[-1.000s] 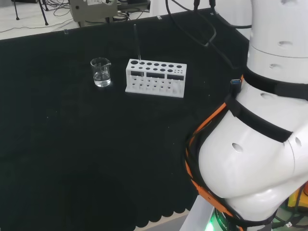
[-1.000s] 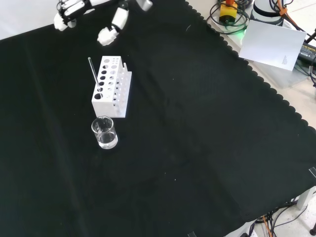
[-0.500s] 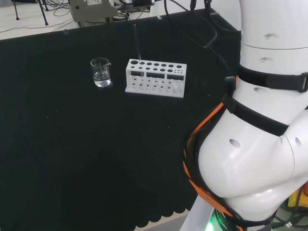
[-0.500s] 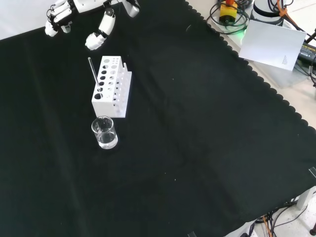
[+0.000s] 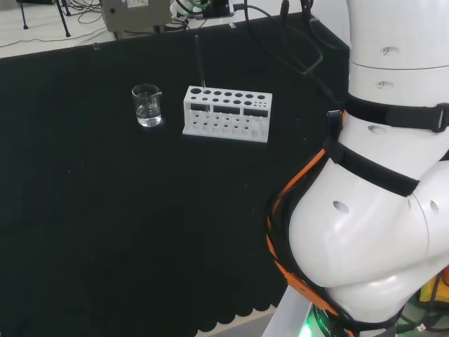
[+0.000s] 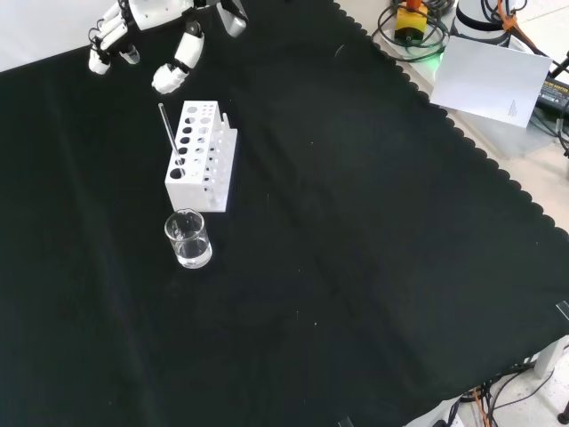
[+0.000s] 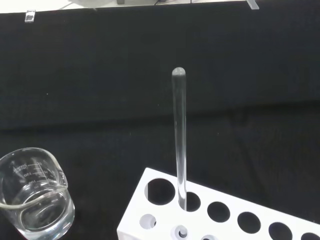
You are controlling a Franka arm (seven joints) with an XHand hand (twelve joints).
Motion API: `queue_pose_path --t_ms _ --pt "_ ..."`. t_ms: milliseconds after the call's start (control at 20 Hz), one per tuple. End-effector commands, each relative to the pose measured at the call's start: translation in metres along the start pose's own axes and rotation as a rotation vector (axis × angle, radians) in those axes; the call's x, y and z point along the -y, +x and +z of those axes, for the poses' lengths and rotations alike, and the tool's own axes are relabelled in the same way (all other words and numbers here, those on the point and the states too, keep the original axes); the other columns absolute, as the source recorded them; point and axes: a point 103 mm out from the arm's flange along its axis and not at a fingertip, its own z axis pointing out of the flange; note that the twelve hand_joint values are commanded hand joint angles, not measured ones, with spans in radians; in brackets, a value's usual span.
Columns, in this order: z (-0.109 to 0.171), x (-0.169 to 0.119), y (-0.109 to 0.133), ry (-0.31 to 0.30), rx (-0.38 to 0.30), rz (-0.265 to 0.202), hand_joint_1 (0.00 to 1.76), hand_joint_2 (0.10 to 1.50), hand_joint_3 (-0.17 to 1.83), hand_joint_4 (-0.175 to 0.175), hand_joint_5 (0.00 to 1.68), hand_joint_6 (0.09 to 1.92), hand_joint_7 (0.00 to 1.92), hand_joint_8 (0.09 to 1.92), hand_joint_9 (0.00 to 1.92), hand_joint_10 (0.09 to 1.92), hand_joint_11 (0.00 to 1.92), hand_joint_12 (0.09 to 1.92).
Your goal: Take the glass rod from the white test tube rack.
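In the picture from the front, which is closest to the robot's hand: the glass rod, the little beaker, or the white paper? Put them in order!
Measured from the hand at the front view's top left:
1. Glass rod, standing in the white rack just below the hand.
2. Beaker, lower down, past the rack's near end.
3. White paper, far off at the right edge.

Hand raised at the far edge of the cloth, fingers loosely spread and holding nothing.

In the front view the hand (image 6: pixel 151 22) comes in from the top left, palm facing down toward the cloth, its black and white fingers (image 6: pixel 107 44) hanging relaxed to the left and the thumb (image 6: pixel 173 69) reaching lower and to the right, apart from them. Nothing lies between fingers and thumb. In the head view the arm's white links (image 5: pixel 372 189) stand tall at the right, banded with black straps, with an orange cable running down the lower link's side.
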Motion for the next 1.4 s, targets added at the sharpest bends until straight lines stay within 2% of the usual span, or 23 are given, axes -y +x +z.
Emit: queue_pose_path --t_ms 50,250,400,650,1050,1400 --pt "0.014 -0.007 0.0 0.019 -0.001 0.002 0.71 0.84 0.46 -0.175 0.41 0.2 0.57 1.0 0.87 0.98 0.5 1.38" --pt "0.021 -0.011 0.002 0.021 -0.001 -0.001 0.71 0.85 0.46 -0.175 0.33 0.74 0.64 1.04 0.95 1.02 0.66 1.33" --pt "0.024 -0.012 0.002 0.025 0.001 -0.001 0.72 0.84 0.47 -0.175 0.32 0.96 0.68 1.08 1.02 1.06 0.79 1.29" --pt "0.042 -0.022 -0.004 0.041 0.0 0.003 0.73 0.84 0.48 -0.175 0.34 1.05 0.72 1.12 1.07 1.12 0.99 1.26" --pt "0.059 -0.026 -0.012 0.055 0.001 0.015 0.73 0.84 0.48 -0.175 0.37 1.09 0.77 1.19 1.16 1.23 1.2 1.27" --pt "0.068 -0.024 -0.011 0.033 -0.009 0.009 0.79 0.83 0.49 -0.175 0.48 1.11 0.88 1.32 1.39 1.28 1.54 1.23"
